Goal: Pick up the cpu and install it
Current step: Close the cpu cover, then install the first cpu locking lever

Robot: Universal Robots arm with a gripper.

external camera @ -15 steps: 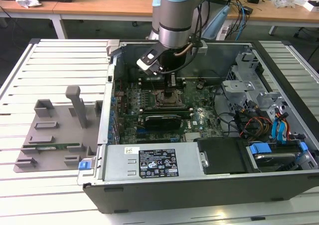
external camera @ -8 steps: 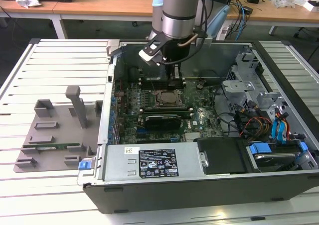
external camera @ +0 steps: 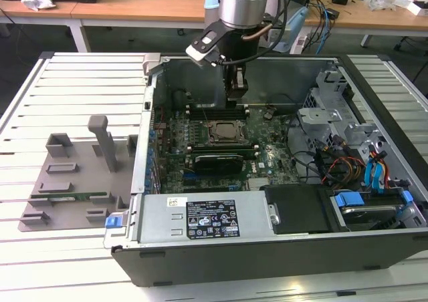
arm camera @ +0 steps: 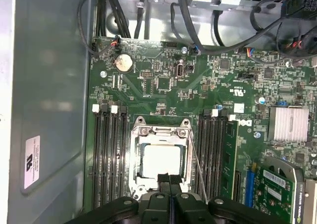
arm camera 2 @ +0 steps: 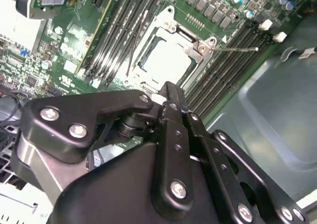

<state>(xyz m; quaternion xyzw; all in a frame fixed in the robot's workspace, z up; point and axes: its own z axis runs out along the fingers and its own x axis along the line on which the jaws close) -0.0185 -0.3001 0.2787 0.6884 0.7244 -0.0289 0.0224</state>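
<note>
The robot arm reaches down into an open computer case [external camera: 374,245]. The gripper [external camera: 235,96] hangs over the big green board [external camera: 267,156], close to the square socket [external camera: 224,132]. In both wrist views the 2 black fingers [arm camera: 163,183] are pressed together with nothing between them, and the gripper [arm camera: 169,179] [arm camera 2: 167,91] points at the socket's edge. I cannot tell if it touches anything. The cpu [arm camera: 161,159] [arm camera 2: 166,60] is a shiny silver square, and it sits flat inside the socket [arm camera: 161,127] with a metal frame all around it. A thin metal lever [arm camera: 196,165] runs along 1 side of the socket. Long black slots [arm camera: 109,154] lie on both sides of the socket. A round silver battery [arm camera: 124,62] sits on the board, well apart from the cpu. In the exterior view, a grey tray [external camera: 40,215] lies on the table at the exterior view's left, outside the case, and a long green stick [external camera: 70,196] rests on it.
</note>
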